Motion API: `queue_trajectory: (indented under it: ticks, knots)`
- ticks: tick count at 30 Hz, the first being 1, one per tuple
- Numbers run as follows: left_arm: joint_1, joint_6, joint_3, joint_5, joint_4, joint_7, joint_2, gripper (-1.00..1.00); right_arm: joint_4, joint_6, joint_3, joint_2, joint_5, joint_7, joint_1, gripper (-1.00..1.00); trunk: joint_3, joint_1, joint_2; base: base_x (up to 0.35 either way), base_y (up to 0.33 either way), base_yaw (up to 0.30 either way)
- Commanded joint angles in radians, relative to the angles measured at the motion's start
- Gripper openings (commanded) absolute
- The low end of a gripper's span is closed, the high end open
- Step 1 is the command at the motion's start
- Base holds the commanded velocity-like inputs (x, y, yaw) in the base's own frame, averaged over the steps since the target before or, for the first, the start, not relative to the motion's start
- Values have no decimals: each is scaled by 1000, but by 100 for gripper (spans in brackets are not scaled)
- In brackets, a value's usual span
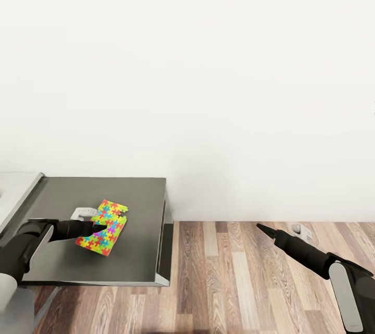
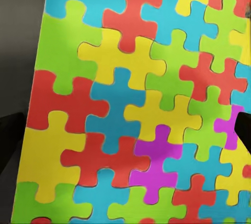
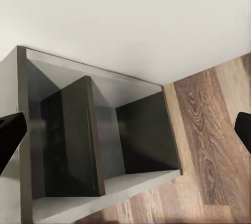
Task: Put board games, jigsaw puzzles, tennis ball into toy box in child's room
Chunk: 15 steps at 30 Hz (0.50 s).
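Note:
A jigsaw puzzle [image 1: 110, 213] of bright interlocking pieces lies flat on the low dark grey top of the table [image 1: 140, 201]. My left gripper [image 1: 103, 228] reaches over the puzzle's middle from the left. In the left wrist view the puzzle [image 2: 130, 77] is very close, and the left gripper [image 2: 127, 135] is open, with its dark fingertips [image 2: 9, 143] wide apart at the picture's sides. My right gripper [image 1: 264, 228] hangs over the wooden floor, right of the table. In the right wrist view the right gripper [image 3: 128, 130] stands open, holding nothing.
A small pale grey part of my left wrist shows over the dark top beside the puzzle. The paler desk top [image 1: 15, 188] joins at the left. A white wall runs behind. The right wrist view faces a dark grey open-shelved unit [image 3: 104, 145] on the wood floor [image 3: 209, 130].

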Motion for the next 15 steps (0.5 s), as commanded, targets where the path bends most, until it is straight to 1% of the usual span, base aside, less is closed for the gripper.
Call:
queue_trajectory:
  ticks: [1,8,11,15]
  knots:
    - [0,9,0,6,-1,0,0,100,0,6,-2,0,1,5,-1,100,-2,1,-2,0,-249,0]
    - [0,8,0,6,-1,-2,0,100,-1,6,0,0,1,6,0,100,-2,1,-2,0,-167,0]
    - [0,8,0,6,-1,-3,0,100,-3,6,0,0,1,10,0,100,-2,1,-2,0,-35,0]
    - [0,8,0,6,-2,-3,0,100,-3,6,-1,0,2,39,0,100,-2,1,-2,0,-8,0]
